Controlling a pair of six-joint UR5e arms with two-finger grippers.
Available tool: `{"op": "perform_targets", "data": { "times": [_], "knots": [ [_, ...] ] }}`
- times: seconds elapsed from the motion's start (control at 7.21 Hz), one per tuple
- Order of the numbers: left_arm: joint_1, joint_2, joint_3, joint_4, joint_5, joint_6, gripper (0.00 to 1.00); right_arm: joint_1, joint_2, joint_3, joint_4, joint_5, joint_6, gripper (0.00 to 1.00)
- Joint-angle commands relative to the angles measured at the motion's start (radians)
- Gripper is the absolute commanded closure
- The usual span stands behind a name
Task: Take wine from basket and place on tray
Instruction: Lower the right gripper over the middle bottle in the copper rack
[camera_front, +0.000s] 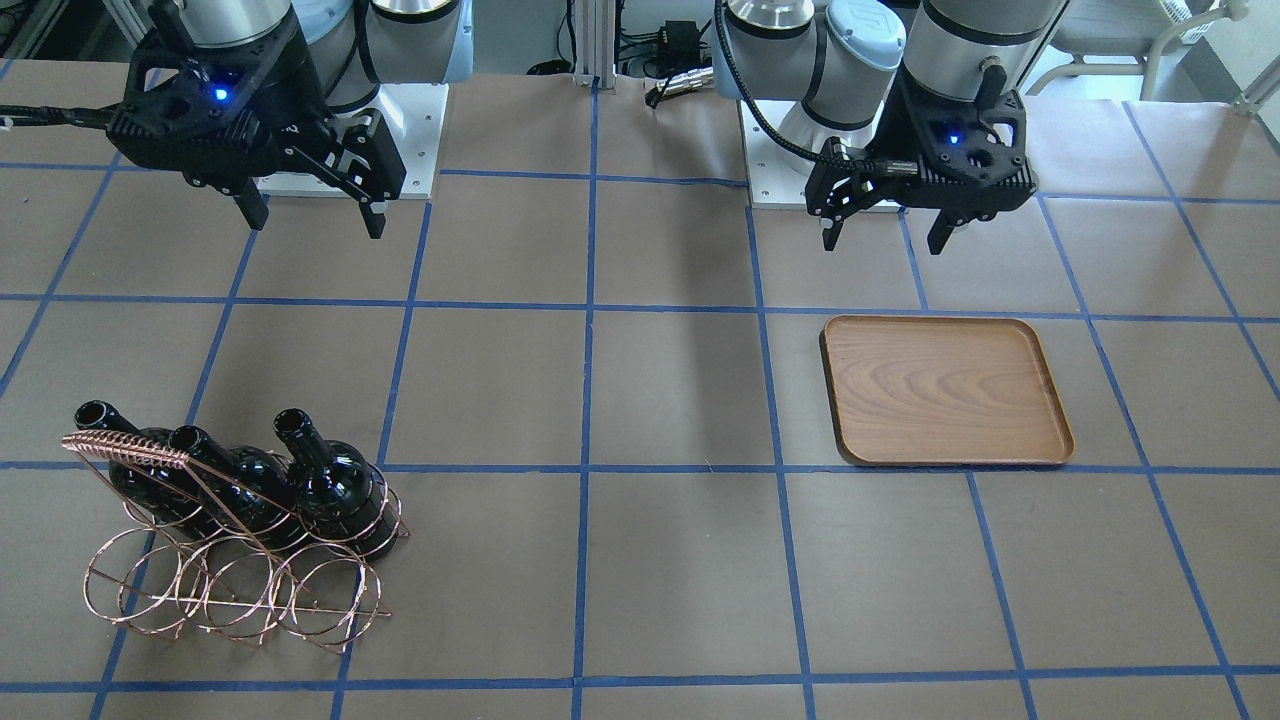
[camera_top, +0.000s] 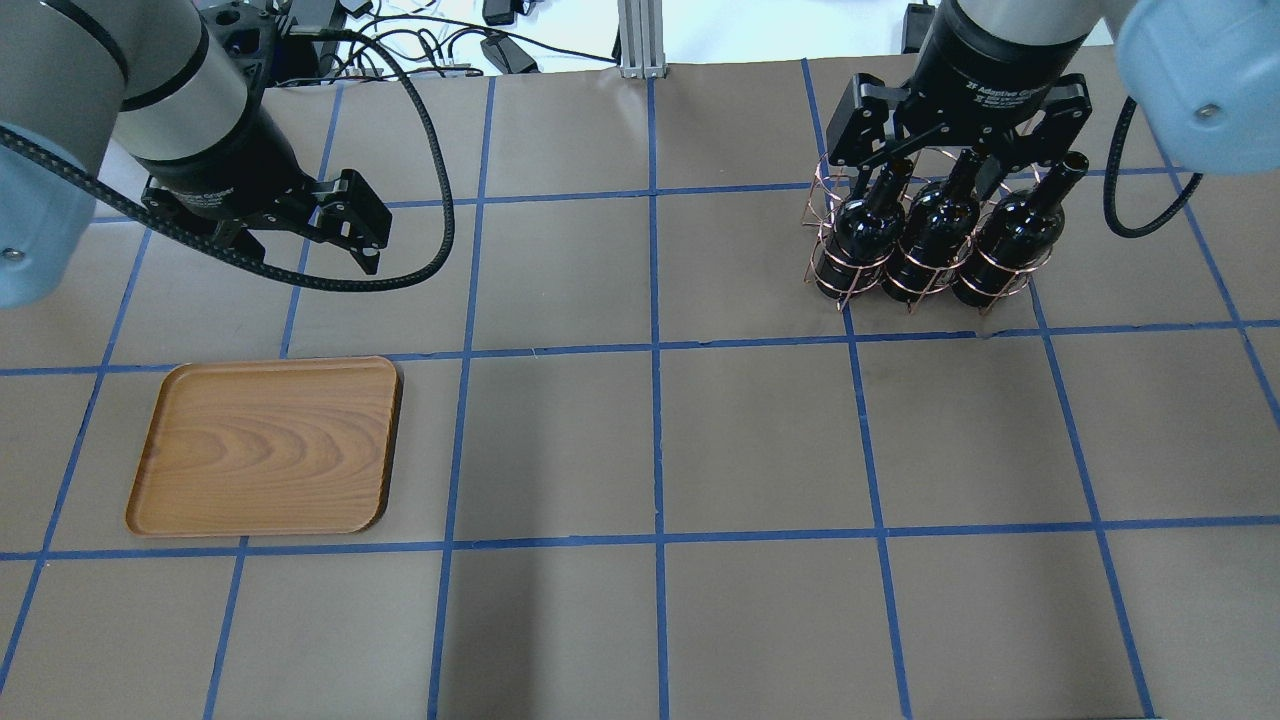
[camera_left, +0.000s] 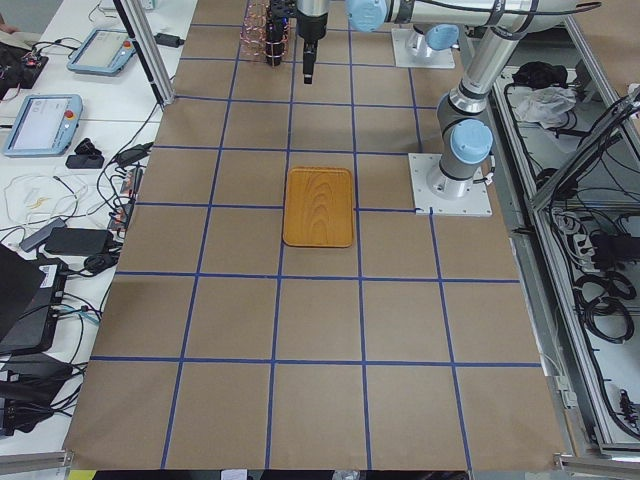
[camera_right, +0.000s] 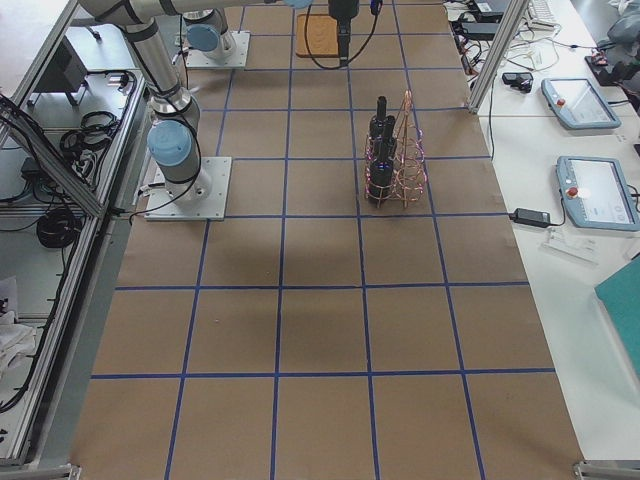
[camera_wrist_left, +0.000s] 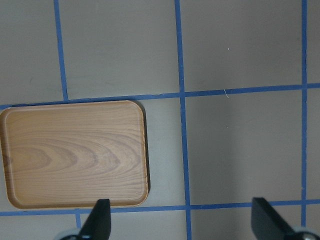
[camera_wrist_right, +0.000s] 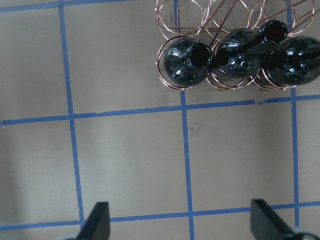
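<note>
Three dark glossy wine bottles stand side by side in the copper wire basket (camera_front: 230, 600), necks tilted up: one (camera_front: 130, 460), one (camera_front: 232, 482) and one (camera_front: 335, 485). The right wrist view shows them from above (camera_wrist_right: 187, 62) at its top right. The wooden tray (camera_front: 945, 390) lies bare on the table; it also shows in the left wrist view (camera_wrist_left: 75, 152). My right gripper (camera_front: 316, 226) hangs open and empty, high and on the robot's side of the basket. My left gripper (camera_front: 885, 246) hangs open and empty, high and beside the tray, toward the middle of the table.
The table is brown paper with a blue tape grid. The arm bases (camera_front: 400, 150) stand at the robot's edge. Side tables with pendants (camera_right: 595, 190) and cables flank the far edge. The lower rings of the basket (camera_top: 815, 215) hold nothing.
</note>
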Motion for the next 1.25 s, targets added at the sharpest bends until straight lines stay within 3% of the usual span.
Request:
{"op": "perform_targets", "data": {
  "times": [0.0,1.11],
  "knots": [
    [0.000,0.000,-0.002,-0.002,0.003,0.000,0.00,-0.001,0.000,0.000,0.000,-0.007,0.002,0.00],
    [0.000,0.003,-0.015,-0.002,0.006,0.000,0.00,-0.001,0.022,-0.010,-0.010,0.002,0.003,0.00]
  ]
}}
